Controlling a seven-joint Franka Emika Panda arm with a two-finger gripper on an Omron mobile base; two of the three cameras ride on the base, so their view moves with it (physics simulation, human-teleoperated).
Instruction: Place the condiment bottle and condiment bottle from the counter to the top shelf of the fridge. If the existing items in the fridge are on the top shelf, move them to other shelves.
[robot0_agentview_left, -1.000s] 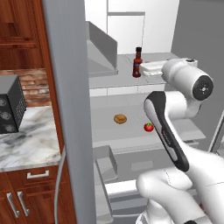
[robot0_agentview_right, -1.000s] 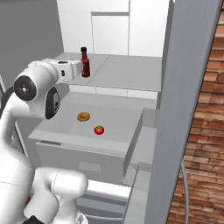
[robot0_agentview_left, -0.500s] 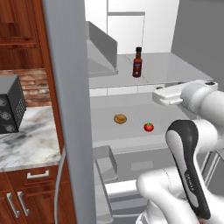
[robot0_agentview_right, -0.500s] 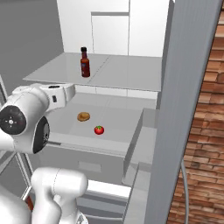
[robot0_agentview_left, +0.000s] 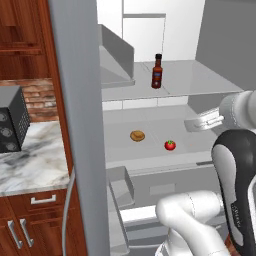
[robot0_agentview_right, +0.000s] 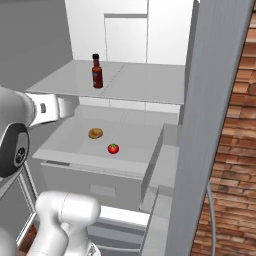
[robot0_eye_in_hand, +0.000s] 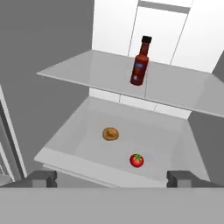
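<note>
One condiment bottle (robot0_agentview_left: 157, 72) (robot0_agentview_right: 97, 72) (robot0_eye_in_hand: 140, 61) stands upright on the top shelf of the fridge (robot0_agentview_left: 195, 77) (robot0_agentview_right: 142, 82) (robot0_eye_in_hand: 87, 70), near its seam line. The tomato (robot0_agentview_left: 170, 145) (robot0_agentview_right: 113, 148) (robot0_eye_in_hand: 136, 160) and the tan bun (robot0_agentview_left: 137, 135) (robot0_agentview_right: 95, 133) (robot0_eye_in_hand: 110, 134) lie on the deeper shelf (robot0_agentview_left: 150, 125) (robot0_agentview_right: 75, 142) (robot0_eye_in_hand: 83, 131) below. My gripper (robot0_agentview_left: 202, 122) (robot0_agentview_right: 62, 107) (robot0_eye_in_hand: 111, 178) is open and empty. It hangs in front of the fridge at about the lower shelf's height, well short of the bottle.
The fridge door (robot0_agentview_left: 75, 100) (robot0_agentview_right: 200, 125) stands open, with grey bins (robot0_agentview_left: 120, 187) (robot0_agentview_right: 157, 200) on its inside. To the left is the marble counter (robot0_agentview_left: 30, 160) with a dark microwave (robot0_agentview_left: 10, 120) and wooden cabinet fronts (robot0_agentview_left: 30, 225). A brick wall (robot0_agentview_right: 235, 150) is on the right.
My hand has drawn back from the top shelf, down and out toward the front of the fridge. The bottle stays standing on the shelf. The tomato and bun have not moved.
</note>
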